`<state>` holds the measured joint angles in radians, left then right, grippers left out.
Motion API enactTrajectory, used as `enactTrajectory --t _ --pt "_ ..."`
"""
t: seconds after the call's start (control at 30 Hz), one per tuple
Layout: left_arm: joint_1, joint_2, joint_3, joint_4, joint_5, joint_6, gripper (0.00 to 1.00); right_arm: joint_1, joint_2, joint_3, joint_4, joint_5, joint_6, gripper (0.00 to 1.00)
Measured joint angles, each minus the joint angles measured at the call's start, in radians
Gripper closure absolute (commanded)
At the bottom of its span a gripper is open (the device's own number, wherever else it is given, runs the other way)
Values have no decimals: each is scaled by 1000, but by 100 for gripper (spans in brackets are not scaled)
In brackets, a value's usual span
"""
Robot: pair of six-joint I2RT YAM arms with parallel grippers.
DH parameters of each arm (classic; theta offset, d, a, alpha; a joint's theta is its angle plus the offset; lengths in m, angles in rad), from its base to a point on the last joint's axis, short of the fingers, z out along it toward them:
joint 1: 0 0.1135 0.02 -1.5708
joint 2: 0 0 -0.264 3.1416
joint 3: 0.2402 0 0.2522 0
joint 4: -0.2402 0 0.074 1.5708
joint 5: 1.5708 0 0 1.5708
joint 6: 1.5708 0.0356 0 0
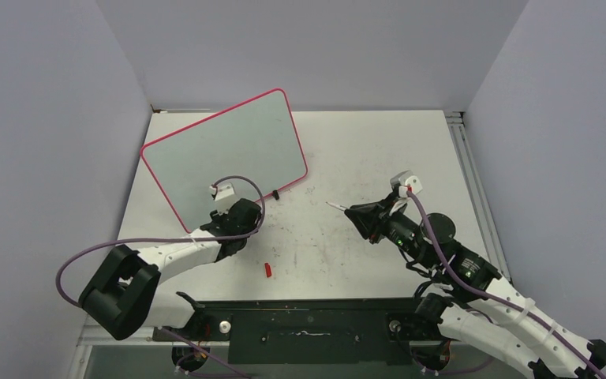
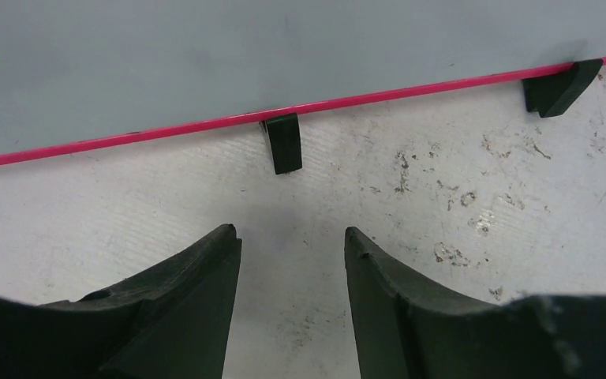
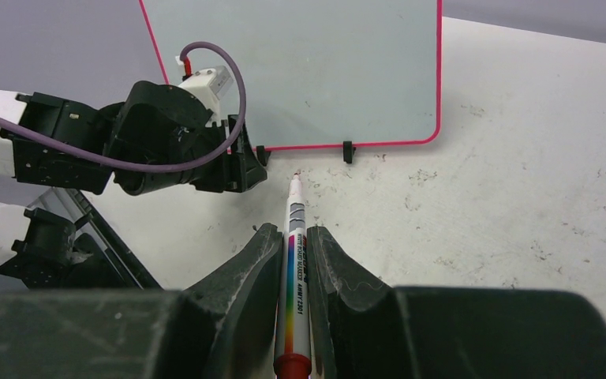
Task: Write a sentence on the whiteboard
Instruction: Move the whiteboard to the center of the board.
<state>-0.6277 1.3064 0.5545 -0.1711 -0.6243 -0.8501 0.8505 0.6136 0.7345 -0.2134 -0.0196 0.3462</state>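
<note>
Right gripper (image 3: 292, 232) pinches a marker (image 3: 293, 272), clearest in its wrist view; left gripper (image 2: 290, 235) gapes near the whiteboard (image 2: 205, 55).

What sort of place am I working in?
Probably a robot test cell in a lab: plain grey partition walls box in a stained white table, with a whiteboard standing on it and a marker in the right gripper.
</note>
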Motion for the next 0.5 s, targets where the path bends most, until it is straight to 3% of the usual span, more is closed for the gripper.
enactTrajectory --t 0.5 --pt "29 138 69 40 -68 -22 54 0 44 -20 62 -30 9 94"
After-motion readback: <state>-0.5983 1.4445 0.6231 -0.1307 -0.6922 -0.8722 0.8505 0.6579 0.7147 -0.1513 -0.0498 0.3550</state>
